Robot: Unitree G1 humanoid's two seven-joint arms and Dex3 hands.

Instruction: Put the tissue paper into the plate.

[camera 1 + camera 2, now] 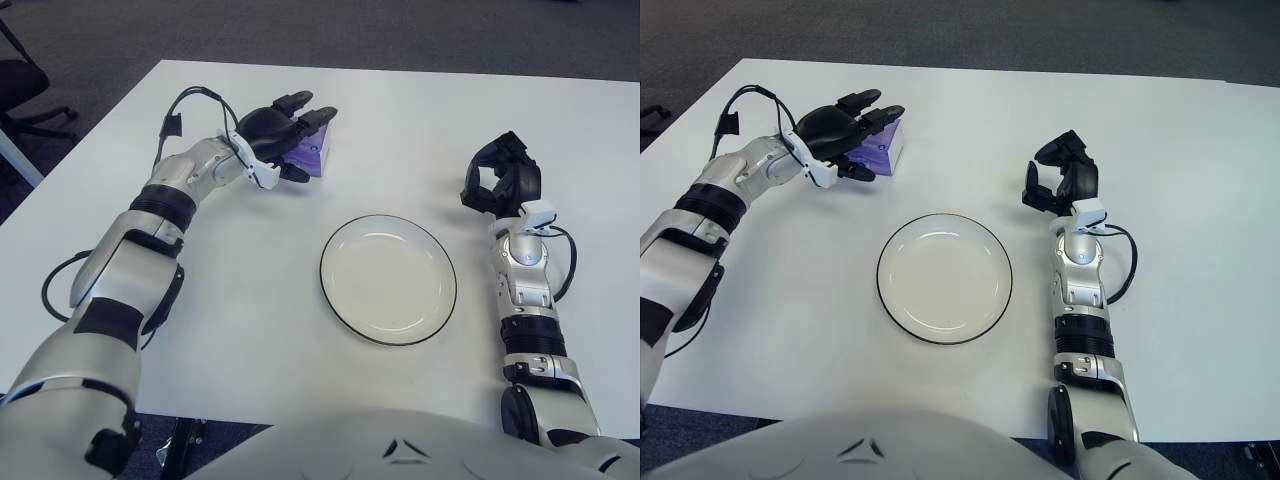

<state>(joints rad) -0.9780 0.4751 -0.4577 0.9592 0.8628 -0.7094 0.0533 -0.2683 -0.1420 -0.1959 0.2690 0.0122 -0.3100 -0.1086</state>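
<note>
The tissue paper is a small purple and white pack (pixel 314 152) lying on the white table beyond the plate, to its left. My left hand (pixel 283 132) reaches over it from the left, with two fingers (pixel 318 116) stretched across its top and the thumb (pixel 294 172) at its near side. The fingers are spread around the pack, not closed tight, and the hand hides much of it. The white plate (pixel 388 279) with a dark rim lies empty at the table's middle front. My right hand (pixel 500 178) shows to the right of the plate, relaxed and holding nothing.
The white table (pixel 420 110) stretches wide behind the plate. A black cable (pixel 192 96) loops off my left forearm. A dark office chair (pixel 22 85) stands on the floor at the far left, off the table.
</note>
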